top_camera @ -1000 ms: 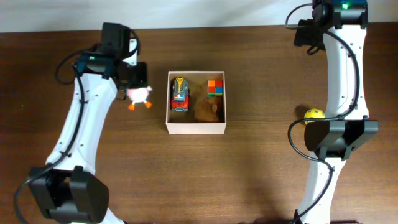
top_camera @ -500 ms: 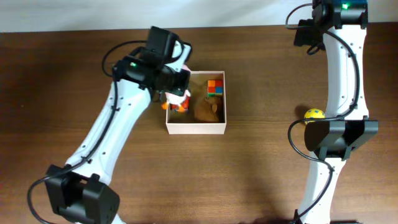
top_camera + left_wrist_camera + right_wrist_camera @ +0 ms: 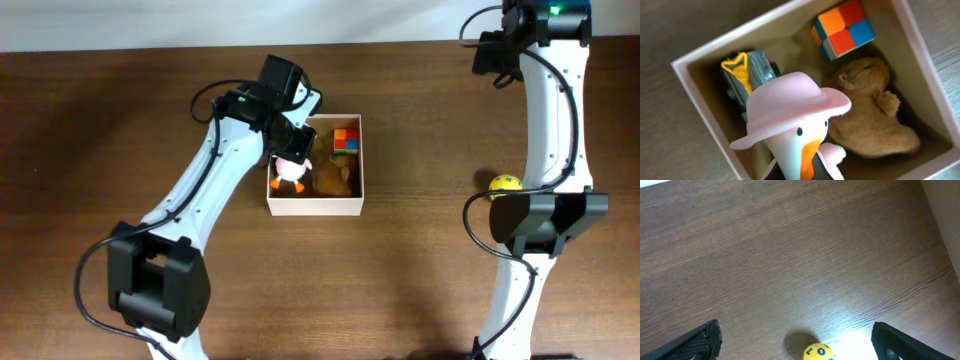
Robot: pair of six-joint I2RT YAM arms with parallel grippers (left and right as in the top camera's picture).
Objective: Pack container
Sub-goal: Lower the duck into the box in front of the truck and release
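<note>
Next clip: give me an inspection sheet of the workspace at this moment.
Surface: dark wood-grain table.
Job's things: container holds colour cube, brown plush and toy truck; duck toy hangs above the truck.
Clutter: yellow ball on the table, outside the container.
Grippers: left gripper shut on duck toy; right gripper open, holding nothing.
Cables: black cables loop along both arms.
Surroundings: pale strip beyond the table's far edge; nothing else seen.
</note>
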